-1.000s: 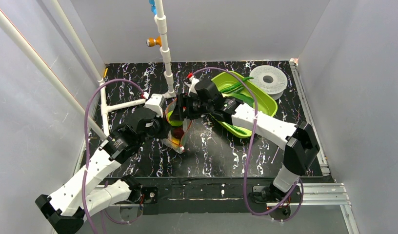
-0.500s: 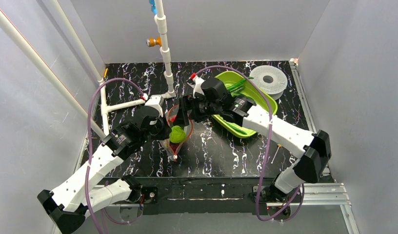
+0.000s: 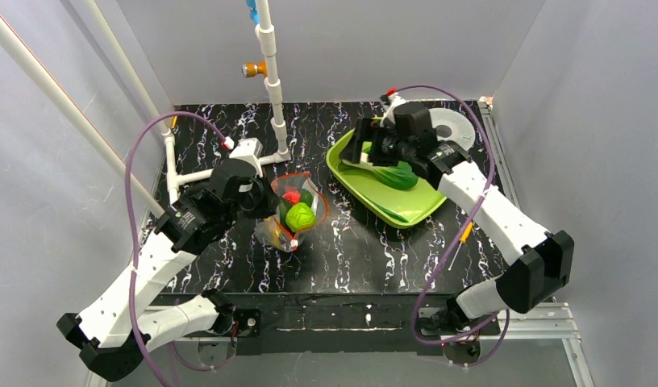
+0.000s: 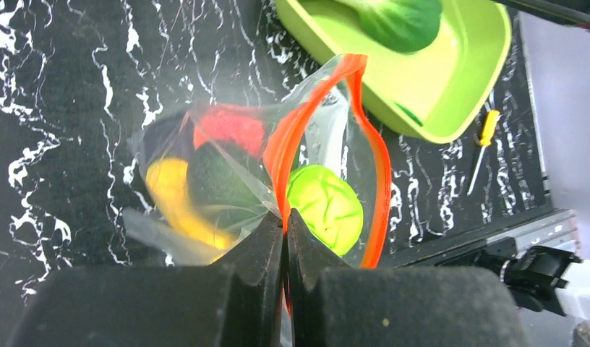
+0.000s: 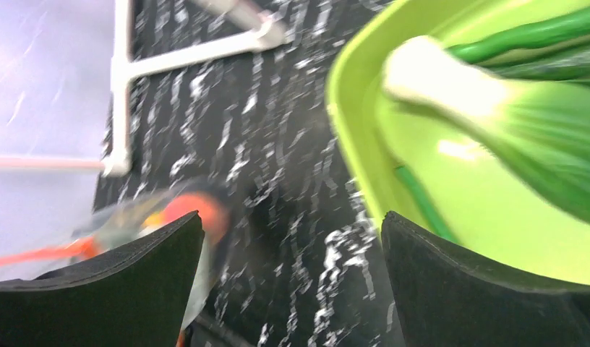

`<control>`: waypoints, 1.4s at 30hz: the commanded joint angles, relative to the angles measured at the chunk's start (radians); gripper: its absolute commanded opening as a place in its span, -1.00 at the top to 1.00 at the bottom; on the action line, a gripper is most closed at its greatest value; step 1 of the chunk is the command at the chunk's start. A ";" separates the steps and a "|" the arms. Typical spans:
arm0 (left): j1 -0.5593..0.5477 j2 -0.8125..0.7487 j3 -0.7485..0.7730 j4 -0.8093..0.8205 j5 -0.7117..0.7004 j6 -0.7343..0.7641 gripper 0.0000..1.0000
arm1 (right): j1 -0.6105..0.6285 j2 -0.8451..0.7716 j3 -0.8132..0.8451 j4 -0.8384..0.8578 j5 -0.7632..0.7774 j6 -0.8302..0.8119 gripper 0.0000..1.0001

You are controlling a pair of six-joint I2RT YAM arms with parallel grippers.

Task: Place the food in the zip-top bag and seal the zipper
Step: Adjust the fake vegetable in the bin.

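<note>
The clear zip-top bag [image 3: 293,216] hangs mouth-up above the black table, and my left gripper [image 4: 285,218] is shut on its red-orange zipper [image 4: 351,87] strip at the left side. Food sits inside: a round green one [image 4: 325,207], a red one [image 4: 231,129], a yellow one [image 4: 169,189] and a dark green one. My right gripper [image 5: 291,224] is open with nothing in it, hanging over the left end of the lime-green tray [image 3: 390,208]. In the tray lie the bok choy [image 5: 509,123] and a long green pepper [image 5: 538,35].
A white perforated disc [image 3: 459,129] lies behind the tray, partly hidden by the right arm. A yellow-handled screwdriver [image 3: 460,242] lies on the table to the tray's right. White pipe framing [image 3: 198,173] stands at the back left, close to the left arm.
My right gripper has opened wide over the bag's mouth and pulled back right to the tray. The round green one now lies in the bag. The left gripper kept its hold.
</note>
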 commanded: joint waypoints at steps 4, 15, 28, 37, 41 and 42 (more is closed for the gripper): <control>-0.002 0.057 -0.030 -0.014 0.007 -0.042 1.00 | -0.176 0.255 0.136 -0.039 0.056 -0.074 -0.94; -0.001 0.020 -0.047 -0.046 0.001 -0.053 1.00 | -0.259 0.690 0.512 -0.152 -0.049 -0.156 -0.87; -0.001 0.024 -0.037 -0.024 0.000 -0.028 1.00 | -0.273 0.293 -0.161 0.008 -0.147 -0.175 -0.81; 0.001 0.049 -0.036 -0.004 0.022 -0.023 1.00 | -0.281 0.219 -0.153 -0.006 -0.080 -0.187 -0.83; 0.001 0.030 -0.037 -0.026 0.003 -0.022 1.00 | -0.282 0.305 -0.009 -0.063 0.026 -0.200 -0.83; 0.000 0.024 -0.037 -0.033 -0.002 -0.021 1.00 | -0.282 0.324 0.024 -0.075 0.050 -0.209 -0.83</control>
